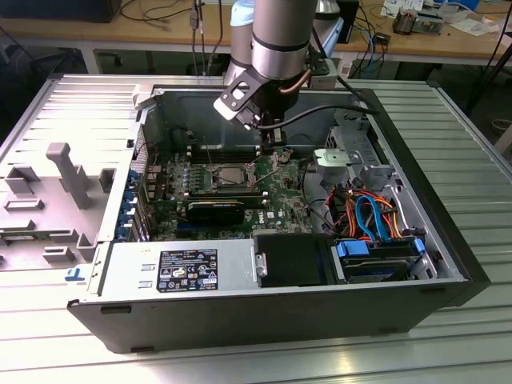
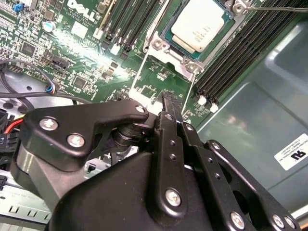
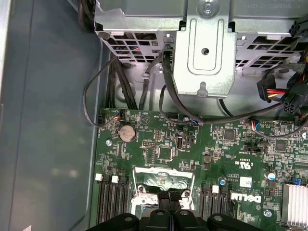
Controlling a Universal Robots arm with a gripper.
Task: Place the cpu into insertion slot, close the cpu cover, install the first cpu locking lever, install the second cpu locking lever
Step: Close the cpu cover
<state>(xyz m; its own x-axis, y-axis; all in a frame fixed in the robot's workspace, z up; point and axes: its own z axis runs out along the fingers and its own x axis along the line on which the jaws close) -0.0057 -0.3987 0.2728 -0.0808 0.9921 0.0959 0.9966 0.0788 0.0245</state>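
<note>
From the exterior view, my black two-fingered gripper [image 1: 270, 142] reaches down into the open grey computer case [image 1: 448, 240], over the green motherboard [image 1: 280, 196]. The cpu [image 1: 232, 174], a small flat square chip with a silvery-grey metal top, already lies in the insertion slot [image 1: 210, 178], the dark square socket with a silver rim. The cpu cover [image 1: 278, 160], a thin silver frame plate, stands swung open just beside the slot, at my fingertips. A black-and-white sticker [image 1: 188, 270] sits on the grey metal power supply box; I leave its print unread.

In the second wrist view the cpu [image 2: 202, 26] sits flat and square in the slot [image 2: 159, 44]. The gripper [image 2: 167, 98] has its fingers drawn together with hardly a gap, tips against the cover [image 2: 147, 94]. No lip of it is nipped between them. White lettering is printed on the board [image 2: 79, 7] and a white label [image 2: 293, 151] is on the case wall.

In the first wrist view the cover [image 3: 149, 171] shows its cut-out centre, with the gripper [image 3: 169, 197] at its free edge.

I judge the chip light, stiff, smooth-topped and easily damaged underneath, best taken by opposite edges. The cover looks like thin, hinged, springy sheet metal, best handled at that free edge
</note>
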